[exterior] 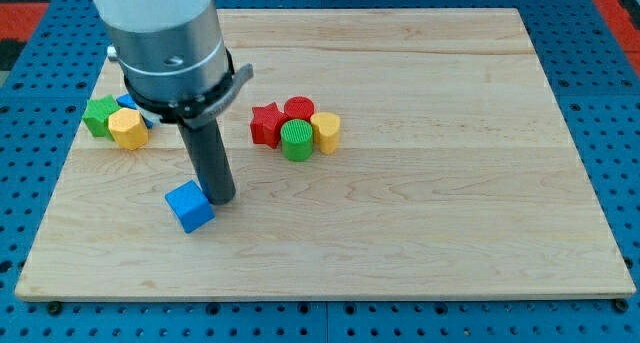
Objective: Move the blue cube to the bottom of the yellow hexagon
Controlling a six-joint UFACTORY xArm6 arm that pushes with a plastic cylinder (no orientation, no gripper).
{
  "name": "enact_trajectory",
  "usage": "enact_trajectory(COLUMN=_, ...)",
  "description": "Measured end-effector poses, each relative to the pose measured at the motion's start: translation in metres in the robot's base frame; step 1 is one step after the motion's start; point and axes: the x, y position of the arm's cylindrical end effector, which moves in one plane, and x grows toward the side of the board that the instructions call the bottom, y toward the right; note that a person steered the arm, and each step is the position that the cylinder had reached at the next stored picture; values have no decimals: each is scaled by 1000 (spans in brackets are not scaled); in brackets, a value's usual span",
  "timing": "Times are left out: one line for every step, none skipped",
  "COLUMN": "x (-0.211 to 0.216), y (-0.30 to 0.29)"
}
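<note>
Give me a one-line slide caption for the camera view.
My tip touches the blue cube, below the yellow hexagon.

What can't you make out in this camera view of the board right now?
- My tip: its very end sits behind the blue cube's right side; whether they touch is unclear.
- Blue block beside the yellow hexagon and green block: mostly hidden by the arm, shape unclear.
- Red block behind the green cylinder: partly covered.
</note>
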Motion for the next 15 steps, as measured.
enact_trajectory(x=50, y=28)
enact_trajectory(x=42, y=3)
enact_trajectory(x=24, y=-49)
enact_trajectory(x=-1, y=-82)
enact_trajectory(x=-20, y=-108)
enact_trajectory(x=-22, y=-112)
enact_trajectory(x=-9, y=-75)
enact_trajectory(x=-9, y=-63)
enact_trajectory(x=-12, y=-67)
enact_trajectory(x=-32, y=-67)
enact_trajectory(x=-34, y=-98)
enact_trajectory(x=-34, y=-139)
enact_trajectory(x=-34, y=-147)
enact_trajectory(x=-34, y=-144)
enact_trajectory(x=-34, y=-144)
